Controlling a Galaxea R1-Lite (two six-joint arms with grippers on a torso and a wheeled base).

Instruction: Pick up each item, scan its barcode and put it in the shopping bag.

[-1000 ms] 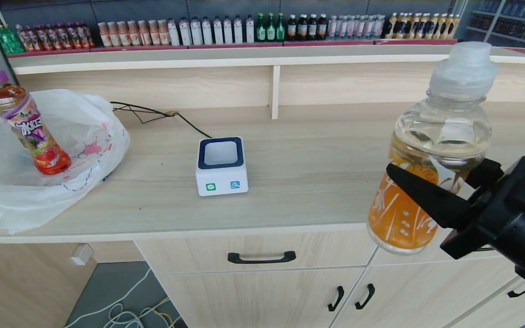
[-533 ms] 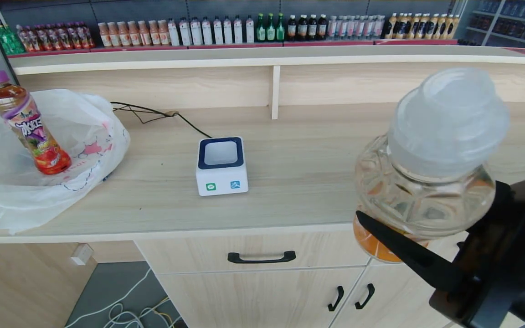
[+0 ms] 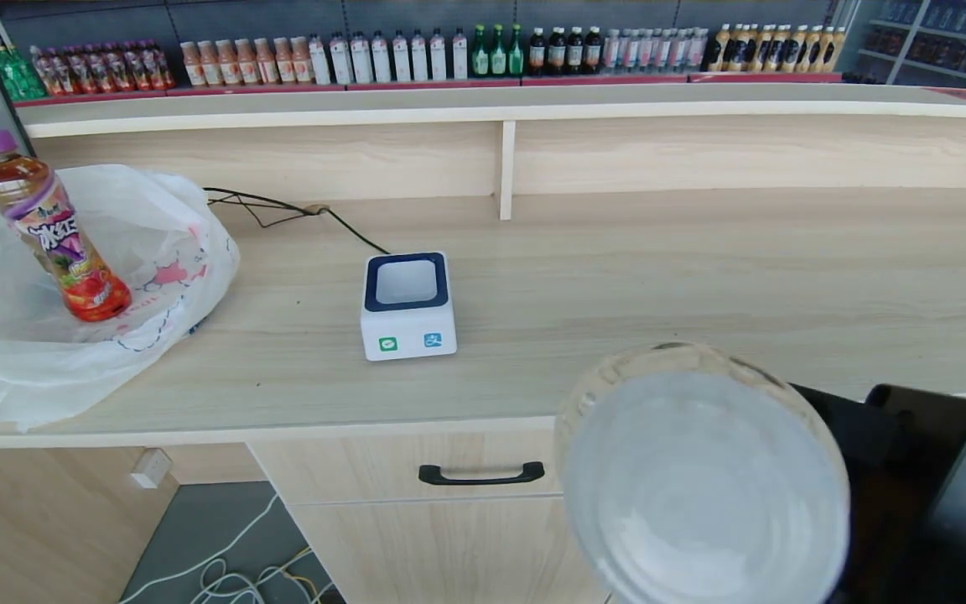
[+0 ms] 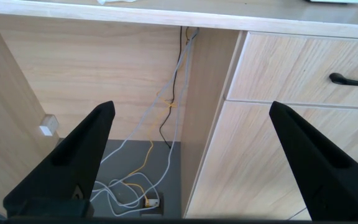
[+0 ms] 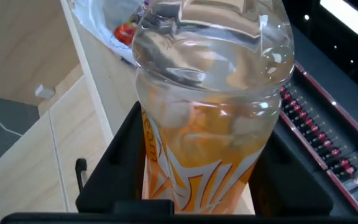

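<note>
Wooden counter [image 3: 617, 277], white scanner [image 3: 407, 306], plastic shopping bag [image 3: 173, 226], black cable [image 3: 313, 208]

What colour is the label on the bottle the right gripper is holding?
Orange with white streaks. The right wrist view shows the bottle and its label best.

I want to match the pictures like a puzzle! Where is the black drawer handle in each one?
Head view: drawer handle on the drawer under the counter, below the scanner.
Left wrist view: drawer handle on the drawer front beside the gap with hanging wires.
Right wrist view: drawer handle, partly hidden, beside the held orange bottle.
Shared landmark: the small white box on the recessed panel.
</note>
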